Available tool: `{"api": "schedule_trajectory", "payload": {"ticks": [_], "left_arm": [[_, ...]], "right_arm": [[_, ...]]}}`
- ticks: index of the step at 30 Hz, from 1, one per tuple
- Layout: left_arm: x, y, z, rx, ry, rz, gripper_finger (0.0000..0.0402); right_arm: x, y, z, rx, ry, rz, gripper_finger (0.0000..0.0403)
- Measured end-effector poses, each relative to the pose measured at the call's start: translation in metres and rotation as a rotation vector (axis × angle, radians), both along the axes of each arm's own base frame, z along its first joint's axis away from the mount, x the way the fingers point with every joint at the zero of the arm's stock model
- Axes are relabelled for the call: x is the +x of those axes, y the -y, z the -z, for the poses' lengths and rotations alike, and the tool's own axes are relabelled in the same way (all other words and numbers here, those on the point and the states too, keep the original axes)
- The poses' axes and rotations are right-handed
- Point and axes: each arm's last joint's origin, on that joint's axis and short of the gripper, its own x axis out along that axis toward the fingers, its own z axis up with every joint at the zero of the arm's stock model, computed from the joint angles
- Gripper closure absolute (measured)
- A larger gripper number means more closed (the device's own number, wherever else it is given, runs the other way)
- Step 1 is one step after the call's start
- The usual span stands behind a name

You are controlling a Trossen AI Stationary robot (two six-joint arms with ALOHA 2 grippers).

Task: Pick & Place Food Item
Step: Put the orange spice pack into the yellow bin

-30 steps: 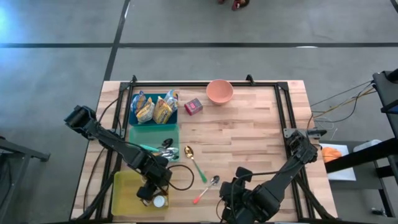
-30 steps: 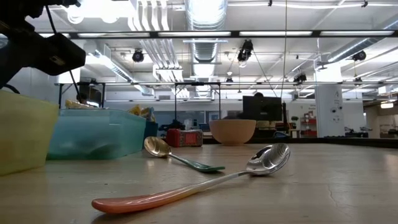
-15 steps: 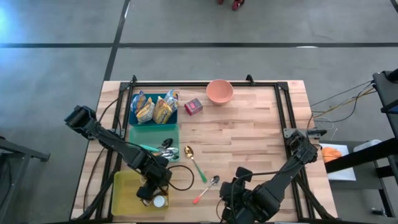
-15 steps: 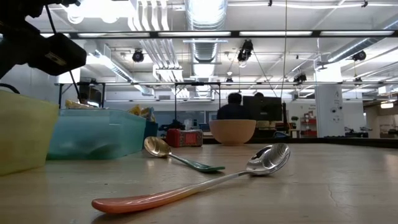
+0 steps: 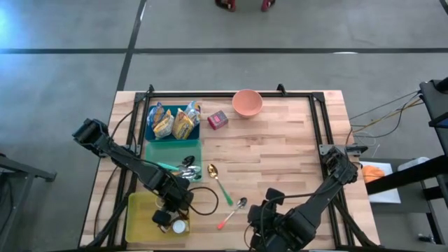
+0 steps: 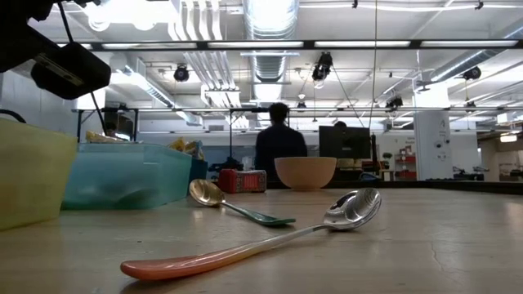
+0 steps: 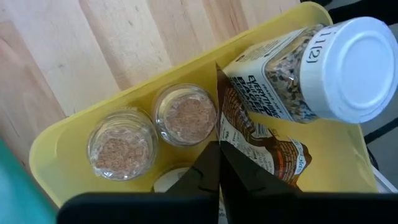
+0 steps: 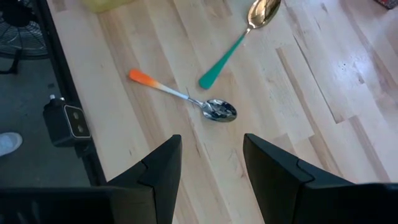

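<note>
A yellow bin at the table's near left holds two lidless jars of brown powder, a seasoning jar with a white lid standing upright, and a brown printed food packet. My left gripper reaches down into this bin and is shut on the packet. My right gripper hangs open above the table's near middle. It is over an orange-handled silver spoon and touches nothing. My left gripper pinches a raised edge of the brown packet between its two fingers, coming steeply from above. Whether that is one layer or a fold I cannot tell. The rest of the packet lies in the yellow bin, partly under the white-lidded jar.
A teal bin with snack packets stands at the far left, with a green tray of silver cutlery nearer. A red box and a pink bowl sit at the far edge. A green-handled gold spoon lies mid-table. A person stands beyond the table.
My left gripper has shut inside the yellow bin without shifting its place. In the room beyond the table a person has walked into the low view.
</note>
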Motion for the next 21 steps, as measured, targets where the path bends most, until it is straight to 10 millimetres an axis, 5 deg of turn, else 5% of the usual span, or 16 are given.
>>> {"api": "schedule_trajectory", "payload": {"ticks": [7, 21], "left_arm": [[0.001, 0.001, -0.004, -0.005, -0.027, -0.069, 0.0399], [-0.004, 0.018, -0.046, 0.028, -0.029, -0.36, 0.0401]], "right_arm": [[0.0, 0.0, 0.0, 0.0, 0.0, -0.001, 0.0233], [-0.006, -0.006, 0.0, 0.005, 0.002, -0.004, 0.0233]]}}
